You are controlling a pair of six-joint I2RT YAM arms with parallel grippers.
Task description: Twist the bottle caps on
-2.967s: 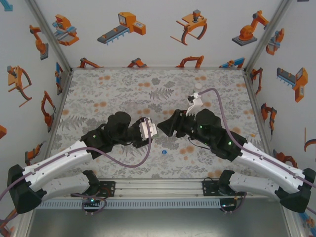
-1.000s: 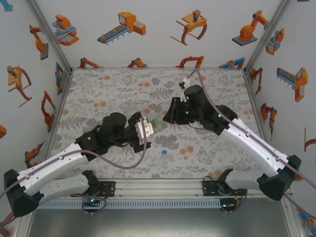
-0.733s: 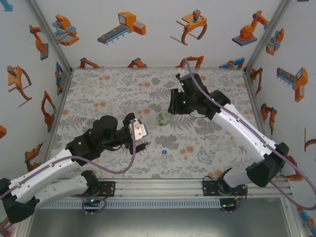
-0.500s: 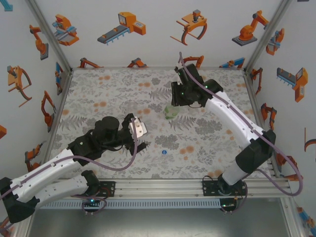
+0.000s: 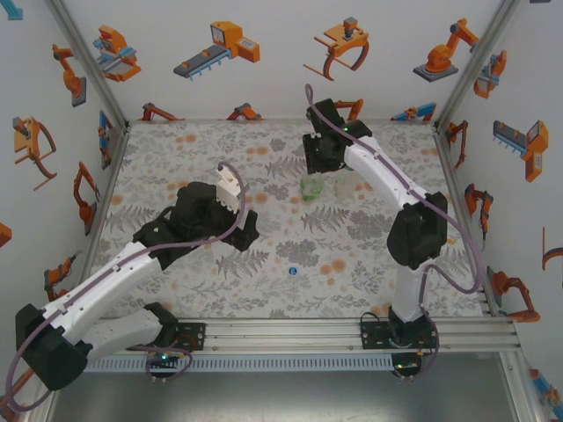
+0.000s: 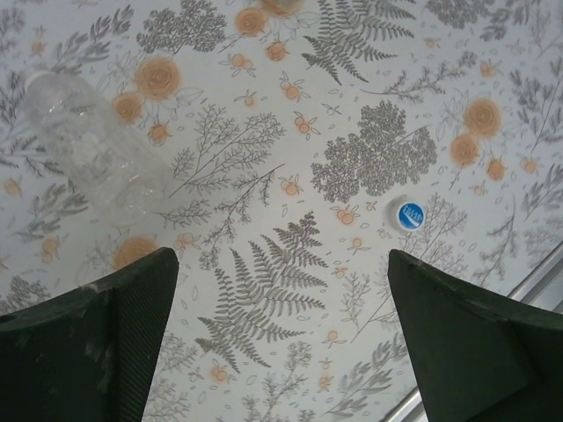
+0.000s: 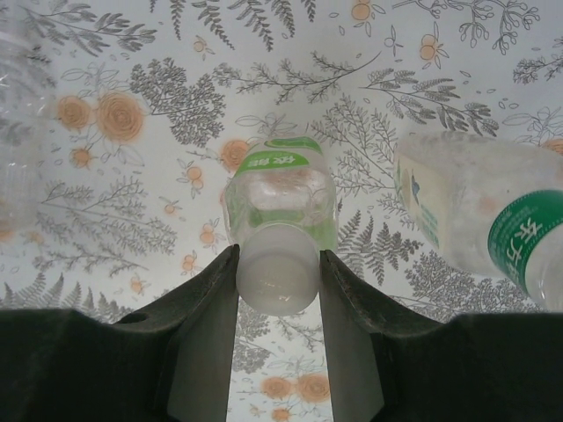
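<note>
My right gripper (image 7: pixel 278 257) is shut on the white cap (image 7: pixel 278 272) of a small green-labelled bottle (image 7: pixel 281 189), which hangs from the cap above the mat. From above, this gripper (image 5: pixel 311 170) holds the green bottle (image 5: pixel 311 186) over the far middle of the table. A second bottle (image 7: pixel 475 215) with a green label stands to the right of it. A clear bottle (image 6: pixel 92 149) lies on the mat ahead of my left gripper (image 6: pixel 281 290), which is open with nothing in it. A blue cap (image 6: pixel 409 213) lies loose on the mat (image 5: pixel 292 272).
The floral mat (image 5: pixel 176 167) covers the table between white walls with orange robot pictures. A metal rail (image 5: pixel 281 330) runs along the near edge. Another clear bottle (image 7: pixel 13 132) sits blurred at the left edge of the right wrist view.
The left gripper opened wide, came off the green bottle and drew back. The right arm carried the bottle by its cap toward the far side of the table.
</note>
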